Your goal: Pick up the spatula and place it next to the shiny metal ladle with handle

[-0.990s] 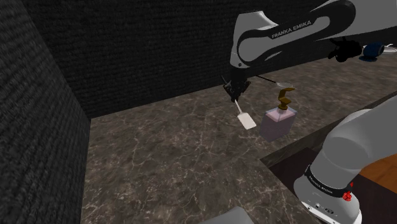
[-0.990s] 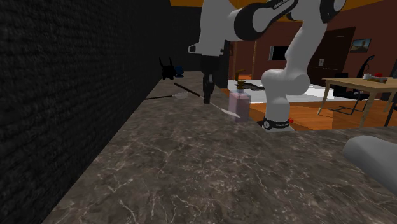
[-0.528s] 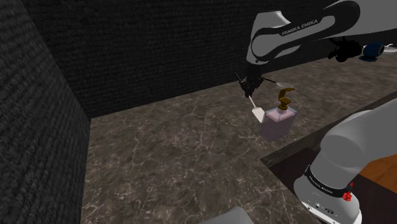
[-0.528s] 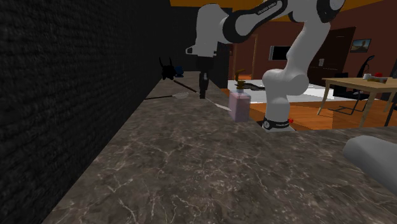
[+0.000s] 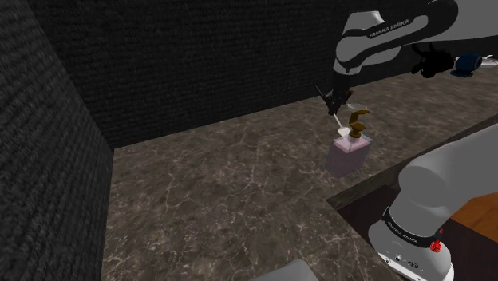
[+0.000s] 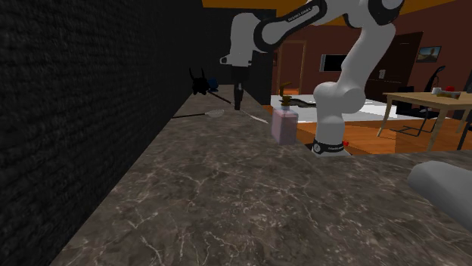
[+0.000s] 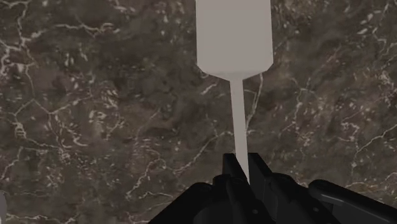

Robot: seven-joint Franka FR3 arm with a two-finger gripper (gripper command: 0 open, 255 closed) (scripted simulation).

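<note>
My gripper (image 7: 245, 173) is shut on the thin handle of a pale spatula (image 7: 233, 35), whose flat blade hangs out ahead of the fingers above the dark marble counter (image 7: 95, 114). In the shoulder view the gripper (image 5: 334, 104) hovers just behind a pinkish soap dispenser (image 5: 349, 152), which hides part of the blade; a bit of the spatula handle (image 5: 341, 121) shows. In the second exterior view the gripper (image 6: 237, 102) holds the spatula (image 6: 256, 118) slanting down above the counter. A thin metal ladle (image 6: 203, 115) lies by the dark wall, close beside the gripper.
The soap dispenser (image 6: 284, 125) stands near the counter's edge next to the arm's base. A black object (image 5: 431, 61) and a blue one (image 5: 468, 62) sit further along the counter. The dark rear end of the spatula's handle shows behind the ladle. A rough dark wall (image 5: 175, 72) borders the counter.
The gripper has carried the spatula toward the shoulder view's right and a little upward, from in front of the soap dispenser to behind it, nearer the ladle.
</note>
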